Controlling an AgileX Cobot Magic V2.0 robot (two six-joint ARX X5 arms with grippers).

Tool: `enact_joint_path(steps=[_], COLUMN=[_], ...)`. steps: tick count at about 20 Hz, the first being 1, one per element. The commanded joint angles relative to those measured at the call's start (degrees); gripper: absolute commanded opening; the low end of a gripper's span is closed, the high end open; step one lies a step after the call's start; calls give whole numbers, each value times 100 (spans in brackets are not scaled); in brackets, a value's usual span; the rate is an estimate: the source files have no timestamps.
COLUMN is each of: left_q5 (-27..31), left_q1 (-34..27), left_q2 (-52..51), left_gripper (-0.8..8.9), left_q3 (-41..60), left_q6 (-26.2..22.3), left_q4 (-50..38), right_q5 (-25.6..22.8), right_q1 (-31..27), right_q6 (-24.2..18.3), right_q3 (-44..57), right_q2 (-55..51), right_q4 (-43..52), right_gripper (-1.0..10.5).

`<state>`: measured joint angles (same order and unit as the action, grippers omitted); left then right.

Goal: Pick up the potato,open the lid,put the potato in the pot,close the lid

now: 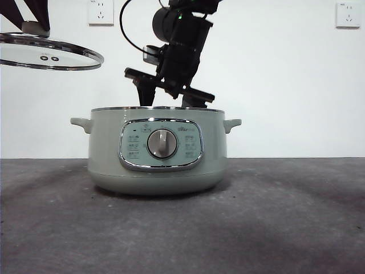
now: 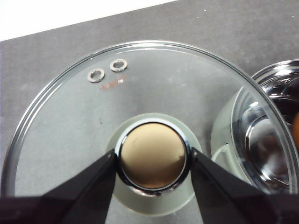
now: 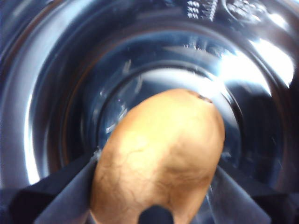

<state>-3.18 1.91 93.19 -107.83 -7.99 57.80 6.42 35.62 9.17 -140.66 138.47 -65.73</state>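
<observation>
Grey table: right pincer grips potato inside pot.

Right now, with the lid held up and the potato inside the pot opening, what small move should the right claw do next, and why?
Probably open the right claw and let the potato drop. It is shut on the potato, already down inside the pot over the shiny steel bowl. The left claw is shut on the knob of the lid, holding it up and off to the side, so the opening is free.

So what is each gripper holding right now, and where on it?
The left gripper clamps the lid by its knob. The right gripper grips the potato across its sides, inside the pot.
</observation>
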Motion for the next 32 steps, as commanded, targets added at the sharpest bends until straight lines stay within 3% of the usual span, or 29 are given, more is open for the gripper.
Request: enact_joint_path(steps=[1, 9, 10, 12, 13, 17, 21, 25, 28, 32], left_q5=[-26, -26, -24, -26, -26, -98, -323, -323, -323, -323], left_q1=[-22, -22, -22, -22, -22, -22, -7, 151, 437, 946], left_q2=[-70, -66, -66, -35, -20, 120, 219, 219, 243, 260], left_gripper=[-9, -9, -9, -9, -9, -9, -9, -9, -9, -9], left_q3=[-37, -37, -37, -35, -31, -26, -26, -26, -26, -26], left_q6=[-87, -87, -90, -111, -111, -109, -105, -96, 26, 109], left_q4=[-251, -227, -221, -223, -212, -203, -173, -133, -129, -138], right_q5=[-4, -2, 2, -2, -2, -4, -98, -254, -542, -1056], right_q1=[2, 28, 35, 42, 42, 81, 216, 302, 306, 306], right_q6=[-61, -83, -83, -92, -103, -81, -203, -26, -203, -367], right_q3=[-42, -39, -39, -39, -39, -328, -1663, -1930, -1307, 833], right_q2=[149, 350, 350, 350, 350, 332, 330, -323, -1290, -3082], right_q4=[146, -35, -26, -28, -48, -455, -1316, -1344, -1351, -1349], right_gripper=[-8, 15, 174, 782, 858, 854, 849, 845, 846, 846])
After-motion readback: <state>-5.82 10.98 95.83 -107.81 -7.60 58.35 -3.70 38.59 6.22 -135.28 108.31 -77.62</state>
